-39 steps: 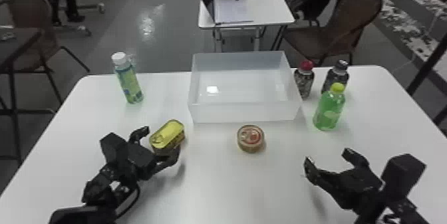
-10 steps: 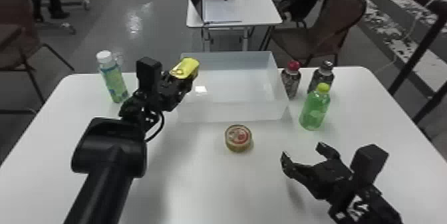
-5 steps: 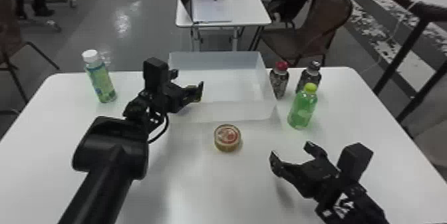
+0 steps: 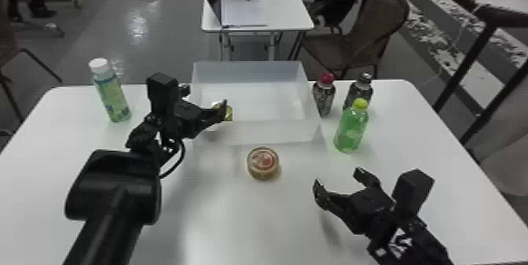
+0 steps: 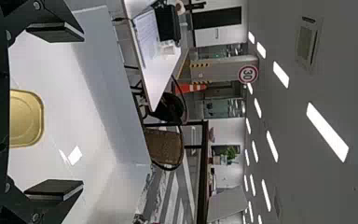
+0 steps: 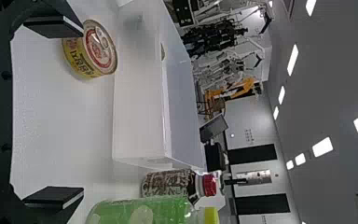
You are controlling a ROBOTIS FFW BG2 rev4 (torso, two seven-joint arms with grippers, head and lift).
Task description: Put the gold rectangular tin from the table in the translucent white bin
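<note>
Over the near left corner of the translucent white bin (image 4: 259,131), my left gripper (image 4: 206,97) stands open. The gold tin (image 4: 228,113) lies inside the bin at its left side, partly hidden behind one of that gripper's fingers. In the left wrist view the gold tin (image 5: 26,118) shows below and between the widely parted fingers of the left gripper (image 5: 56,112), touching neither. My right gripper (image 4: 338,183) is parked open above the table's right part, holding nothing; the right wrist view shows the right gripper (image 6: 53,114) with its fingers apart.
A round can (image 4: 263,162) sits just in front of the bin. Right of the bin stand a green bottle (image 4: 351,126), a red-capped bottle (image 4: 324,95) and a dark-capped bottle (image 4: 358,91). A white-capped bottle (image 4: 112,93) is at the back left of the table (image 4: 243,221).
My left gripper carried the gold tin from the table up to the bin and has let it go; the tin now lies inside. The head view has shifted somewhat.
</note>
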